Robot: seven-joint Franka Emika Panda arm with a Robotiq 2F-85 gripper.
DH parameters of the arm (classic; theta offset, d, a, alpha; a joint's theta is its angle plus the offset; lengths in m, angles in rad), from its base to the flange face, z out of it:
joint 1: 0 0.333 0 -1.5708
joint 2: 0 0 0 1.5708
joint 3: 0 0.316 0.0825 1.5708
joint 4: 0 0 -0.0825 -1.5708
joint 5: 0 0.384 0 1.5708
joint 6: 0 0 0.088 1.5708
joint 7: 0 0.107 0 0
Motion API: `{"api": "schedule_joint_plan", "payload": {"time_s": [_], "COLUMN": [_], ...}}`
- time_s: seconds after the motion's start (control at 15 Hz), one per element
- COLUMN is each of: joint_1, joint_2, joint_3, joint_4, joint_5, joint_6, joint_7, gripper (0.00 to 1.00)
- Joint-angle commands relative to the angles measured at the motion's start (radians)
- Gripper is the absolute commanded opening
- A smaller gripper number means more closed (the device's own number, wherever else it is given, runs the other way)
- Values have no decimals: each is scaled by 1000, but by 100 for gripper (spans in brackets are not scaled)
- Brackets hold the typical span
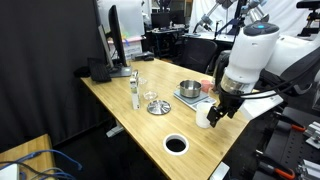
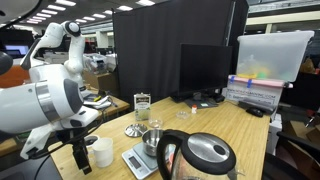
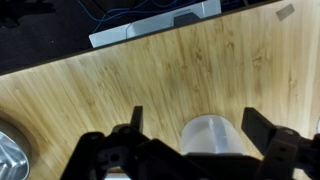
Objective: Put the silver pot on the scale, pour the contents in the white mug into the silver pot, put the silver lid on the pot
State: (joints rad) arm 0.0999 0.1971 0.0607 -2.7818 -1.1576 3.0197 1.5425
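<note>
Small shiny steel pot [image 1: 188, 89] sits on the thin grey-blue scale [image 1: 183, 100] on the bamboo counter [image 1: 135, 125]. The gripper [image 3: 193, 118], jaws apart, is beside the plain white mug [image 3: 212, 138], apparently ungrasped. Pouring and fitting the knobbed silver lid [image 1: 158, 107] remain.

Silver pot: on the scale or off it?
On. In both exterior views the silver pot rests on the scale, whose flat platform shows beneath it and in front of it.
</note>
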Motion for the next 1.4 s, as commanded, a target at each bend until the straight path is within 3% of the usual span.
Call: {"api": "schedule_joint_plan", "payload": {"time_s": [0.0,0.33,0.6,1.33], "joint_1": [-30,-20,10,63], "joint_2": [5,-17,-53,-57], "joint_3": [-36,-57,-32,-5], "joint_4": [0,1,5,21], "joint_5": [-199,-452,-555,-574], "joint_6": [60,88,55,-28], "joint_7": [154,370,463,484], "gripper": [100,100,100,100]}}
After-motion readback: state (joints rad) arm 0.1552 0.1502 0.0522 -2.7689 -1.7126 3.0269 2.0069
